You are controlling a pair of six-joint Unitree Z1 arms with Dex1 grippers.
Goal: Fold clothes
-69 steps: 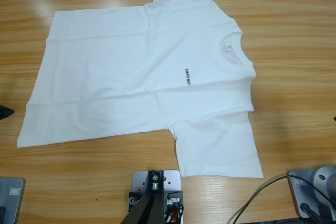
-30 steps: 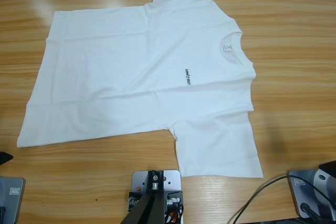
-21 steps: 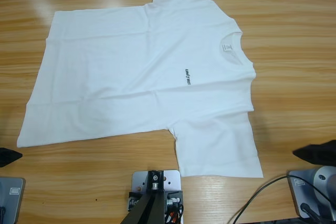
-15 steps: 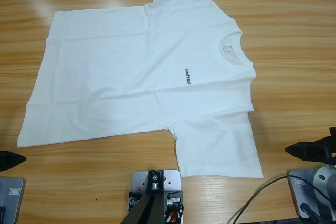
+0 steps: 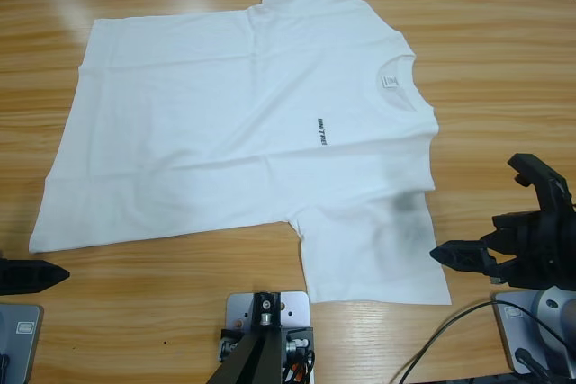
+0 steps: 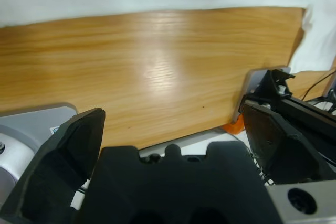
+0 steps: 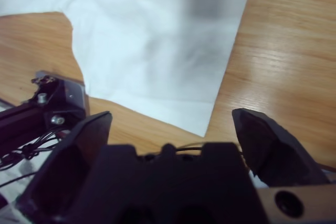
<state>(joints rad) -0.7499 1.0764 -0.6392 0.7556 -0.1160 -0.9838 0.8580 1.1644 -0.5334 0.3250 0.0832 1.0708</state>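
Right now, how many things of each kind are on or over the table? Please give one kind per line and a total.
White T-shirt, spread flat on the wooden table: 1
Black tools, open, touching nothing: 2 (right tool, left tool)
Total: 3

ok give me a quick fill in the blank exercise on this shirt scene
1. The white T-shirt lies spread flat on the wooden ____.
2. The right gripper is near the shirt's sleeve, jaws ____ and holding nothing.
3. The left gripper sits at the table's edge, just below the shirt's ____ corner.
4. The small dark lettering is on the shirt's ____.

Missing words: table; open; hem; chest
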